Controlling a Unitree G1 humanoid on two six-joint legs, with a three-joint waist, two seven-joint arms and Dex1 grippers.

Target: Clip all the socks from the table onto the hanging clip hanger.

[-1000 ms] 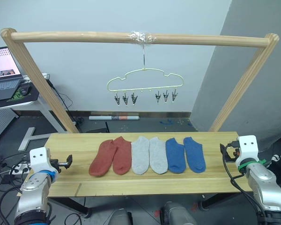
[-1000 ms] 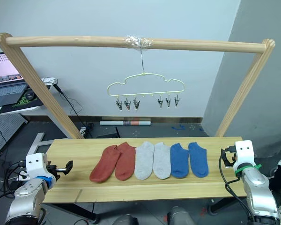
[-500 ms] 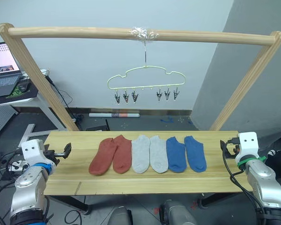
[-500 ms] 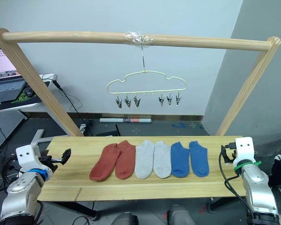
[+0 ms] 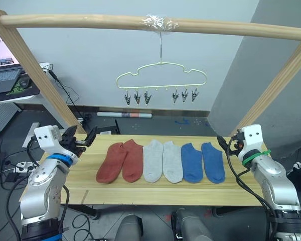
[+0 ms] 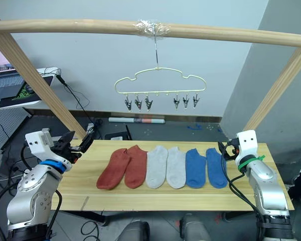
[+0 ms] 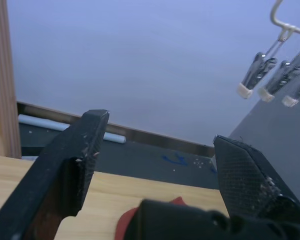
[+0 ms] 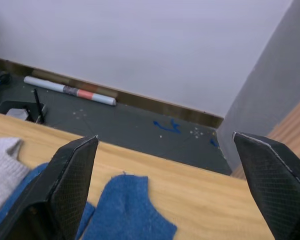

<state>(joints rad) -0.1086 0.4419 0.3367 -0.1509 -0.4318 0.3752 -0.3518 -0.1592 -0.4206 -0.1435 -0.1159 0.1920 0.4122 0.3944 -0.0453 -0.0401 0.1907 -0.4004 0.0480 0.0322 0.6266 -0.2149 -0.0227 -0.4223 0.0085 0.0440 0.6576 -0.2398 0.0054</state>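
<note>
Six socks lie side by side on the table (image 5: 140, 193): a rust-red pair (image 5: 121, 160), a light grey pair (image 5: 163, 160) and a blue pair (image 5: 203, 162). The pale-yellow clip hanger (image 5: 160, 80) hangs above them from the pole, its dark clips (image 5: 137, 97) empty. My left gripper (image 5: 84, 136) is open over the table's back left corner, left of the red socks; its wrist view shows three clips (image 7: 270, 82). My right gripper (image 5: 224, 144) is open just right of the blue socks (image 8: 125, 210), and holds nothing.
A pale wooden pole frame (image 5: 90, 21) spans the table, with slanted legs (image 5: 40, 85) at both ends. A laptop (image 5: 5, 73) sits on a side desk at far left. A rolled tube (image 5: 124, 115) and cables lie on the floor behind.
The camera view has shifted. My left gripper has risen and moved in from the table's left edge toward the red socks. My right gripper has turned inward toward the blue socks.
</note>
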